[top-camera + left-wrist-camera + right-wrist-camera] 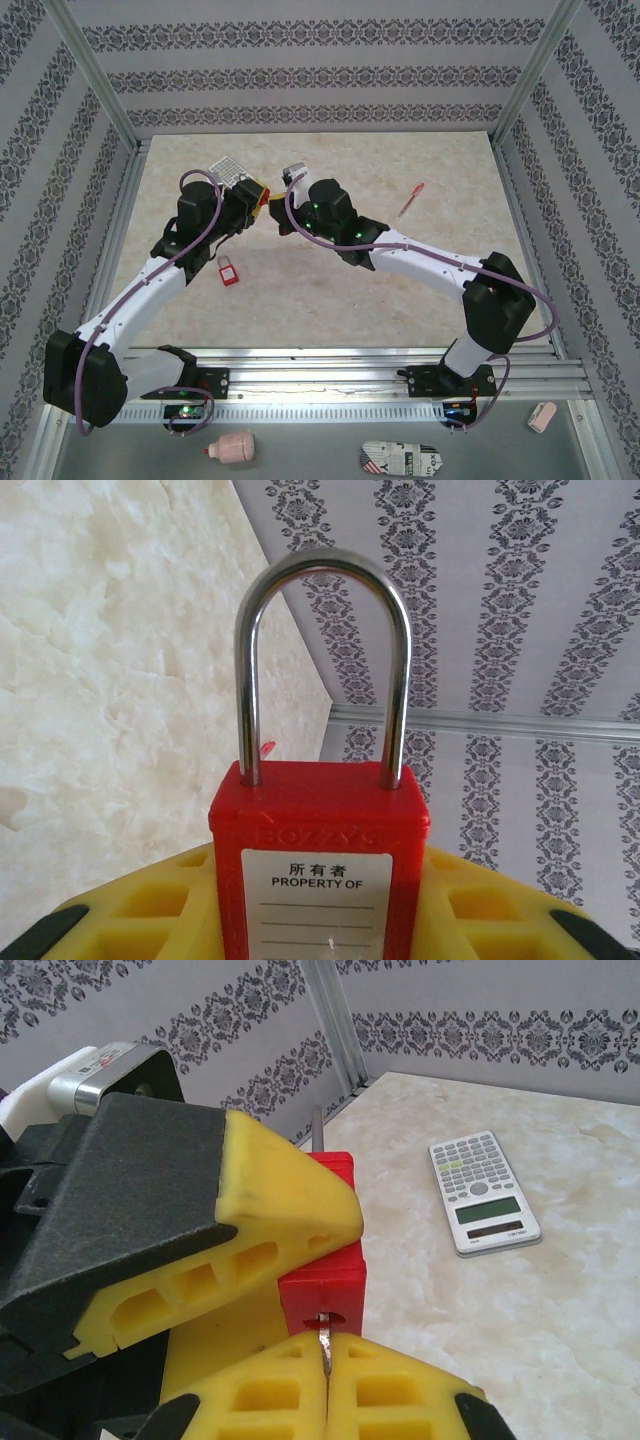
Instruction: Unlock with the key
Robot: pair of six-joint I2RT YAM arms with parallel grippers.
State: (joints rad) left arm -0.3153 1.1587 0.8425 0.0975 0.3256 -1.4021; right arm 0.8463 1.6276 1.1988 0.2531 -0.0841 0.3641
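Right wrist view, lower centre: the key [323, 1338], pinched by the right gripper [326, 1352] and seated in the padlock [322, 1285] clamped in the left gripper [257, 200], is best turned about its own axis, no sideways pull being applied.

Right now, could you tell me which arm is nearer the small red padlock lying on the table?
Left: the left arm passes just beside the padlock; the right arm sits farther right.

Both arms reach inward. Left gripper [256, 199] clamped on padlock [320, 825]; right gripper [326, 1365] pinches key [323, 1344], just beside the left fingers [285, 1210].
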